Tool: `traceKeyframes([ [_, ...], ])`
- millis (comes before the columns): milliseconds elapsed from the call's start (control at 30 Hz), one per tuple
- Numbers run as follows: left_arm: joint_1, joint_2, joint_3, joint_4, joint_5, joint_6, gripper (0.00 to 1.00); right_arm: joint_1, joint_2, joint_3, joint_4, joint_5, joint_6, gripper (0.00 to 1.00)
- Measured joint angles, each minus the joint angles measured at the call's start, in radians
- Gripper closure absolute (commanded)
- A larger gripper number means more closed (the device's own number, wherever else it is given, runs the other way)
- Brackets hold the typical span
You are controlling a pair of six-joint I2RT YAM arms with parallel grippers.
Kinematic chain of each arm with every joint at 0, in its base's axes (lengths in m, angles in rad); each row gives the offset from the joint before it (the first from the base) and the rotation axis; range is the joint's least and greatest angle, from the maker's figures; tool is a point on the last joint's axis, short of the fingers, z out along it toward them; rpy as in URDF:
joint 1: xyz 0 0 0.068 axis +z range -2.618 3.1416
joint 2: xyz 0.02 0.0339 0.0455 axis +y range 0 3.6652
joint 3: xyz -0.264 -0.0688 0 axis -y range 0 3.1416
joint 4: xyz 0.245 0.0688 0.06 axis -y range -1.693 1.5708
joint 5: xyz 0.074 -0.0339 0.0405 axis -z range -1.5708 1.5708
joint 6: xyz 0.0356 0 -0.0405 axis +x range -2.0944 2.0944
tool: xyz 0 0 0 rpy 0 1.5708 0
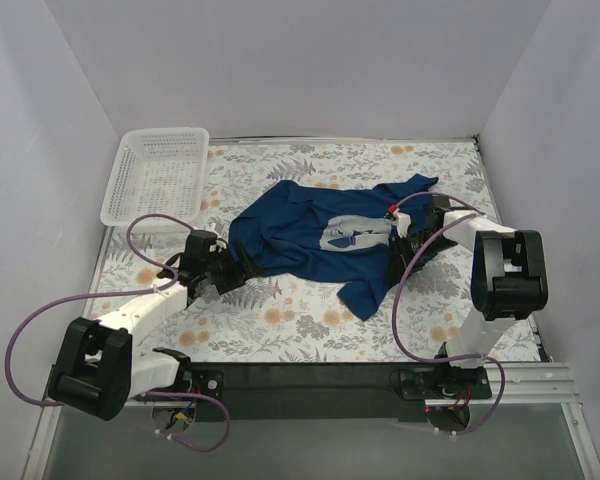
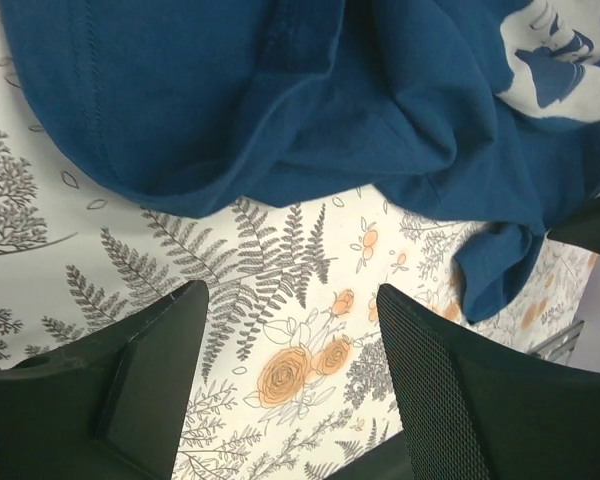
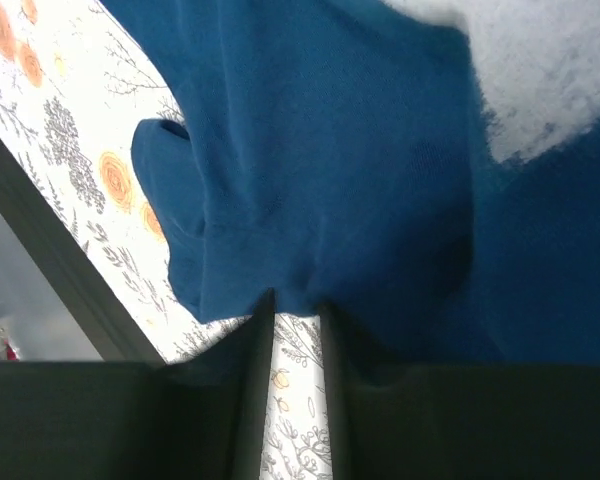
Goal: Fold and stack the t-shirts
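Navy cotton t-shirt (image 1: 290, 235), one, lying crumpled at the middle of the floral-print bench (image 1: 280, 330). Pale blue-white chest graphic (image 1: 345, 237), detail too small to read. White lattice basket (image 1: 155, 133): far-left corner, apart from shirt. Left tool (image 2: 292, 295): jaws spread, holding nothing, just beside hem. Right tool (image 3: 295, 300): fingers nearly together at shirt edge; grip cannot be told.

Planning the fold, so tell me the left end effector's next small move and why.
Probably ease the left end effector forward and close on the t-shirt near its edge: the jaws stand open over bare tablecloth, and the crumpled hem lies just ahead, ungripped.
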Motion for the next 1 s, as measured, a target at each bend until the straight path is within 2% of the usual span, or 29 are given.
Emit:
traceKeyframes([
  [167, -0.002, 0.040, 0.028, 0.013, -0.050, 0.021, 0.37, -0.060, -0.042, 0.016, -0.080, 0.040, -0.039, 0.99],
  [400, -0.002, -0.037, 0.051, 0.038, -0.025, 0.098, 0.37, -0.344, -0.227, 0.062, -0.225, 0.208, -0.287, 0.99],
  [433, -0.003, -0.036, 0.051, 0.044, -0.006, 0.101, 0.37, -0.369, -0.235, 0.053, -0.227, 0.240, -0.318, 0.82],
  [467, -0.007, -0.034, 0.051, 0.050, 0.005, 0.103, 0.37, -0.387, -0.241, 0.043, -0.228, 0.265, -0.343, 0.70],
  [500, -0.015, -0.031, 0.051, 0.056, 0.016, 0.105, 0.37, -0.407, -0.244, 0.031, -0.228, 0.296, -0.361, 0.55],
  [567, -0.048, -0.020, 0.051, 0.073, 0.035, 0.105, 0.37, -0.444, -0.244, 0.019, -0.229, 0.333, -0.396, 0.40],
  [700, -0.165, 0.028, 0.051, 0.105, 0.045, 0.101, 0.37, -0.475, -0.266, 0.011, -0.232, 0.324, -0.457, 0.32],
  [867, -0.271, 0.058, 0.048, 0.126, 0.012, 0.092, 0.37, -0.473, -0.303, -0.029, -0.253, 0.296, -0.511, 0.32],
  [1000, -0.327, 0.112, 0.051, 0.129, -0.050, 0.087, 0.37, -0.473, -0.259, -0.068, -0.293, 0.273, -0.557, 0.32],
])
